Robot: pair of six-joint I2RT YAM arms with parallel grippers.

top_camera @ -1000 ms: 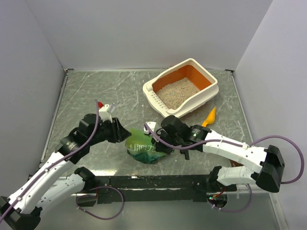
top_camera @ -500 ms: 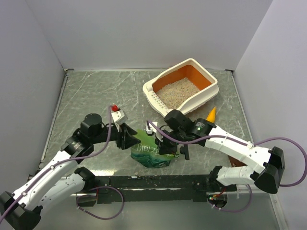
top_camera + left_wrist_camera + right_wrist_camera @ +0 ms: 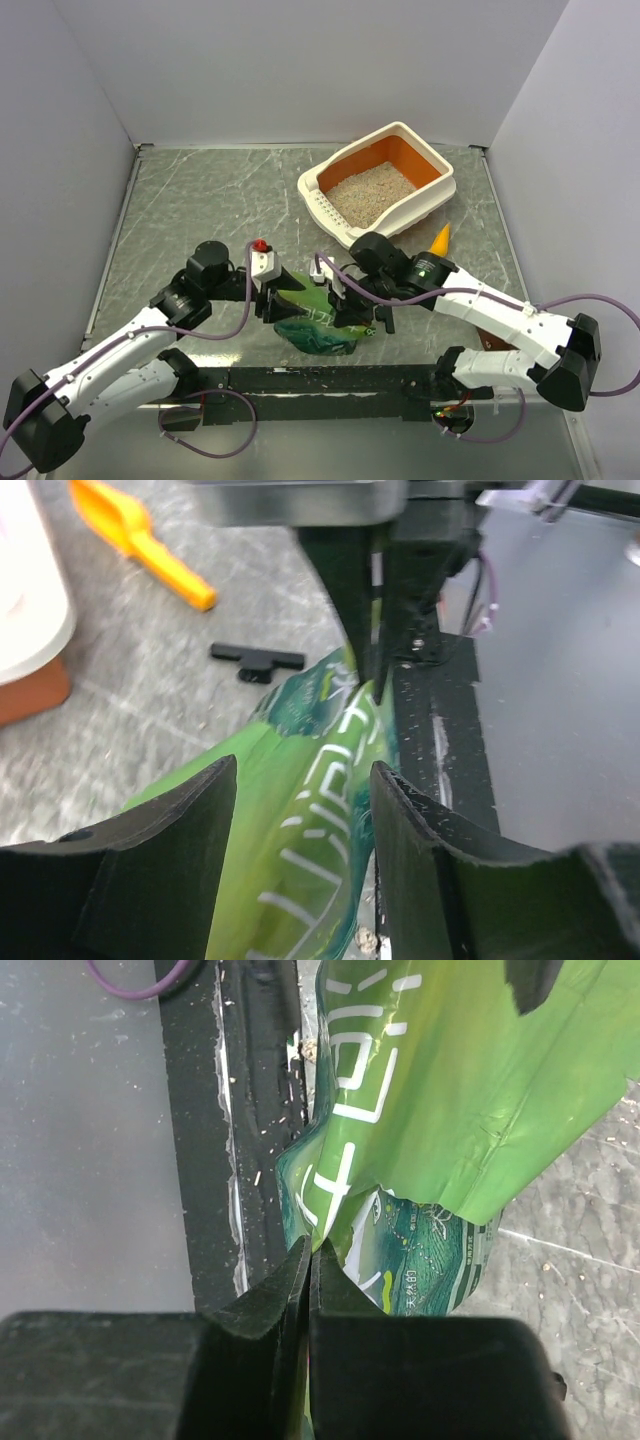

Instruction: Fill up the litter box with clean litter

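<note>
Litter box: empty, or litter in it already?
Partly filled: clean litter covers the litter box floor; orange inner walls show above it.

green bag [image 3: 318, 322]: glossy crinkled film | litter box [image 3: 398, 153]: smooth plastic | clean litter [image 3: 372, 194]: matt, grainy | scoop [image 3: 438, 240]: smooth orange plastic | tabletop [image 3: 200, 200]: grey marbled, slight sheen
</note>
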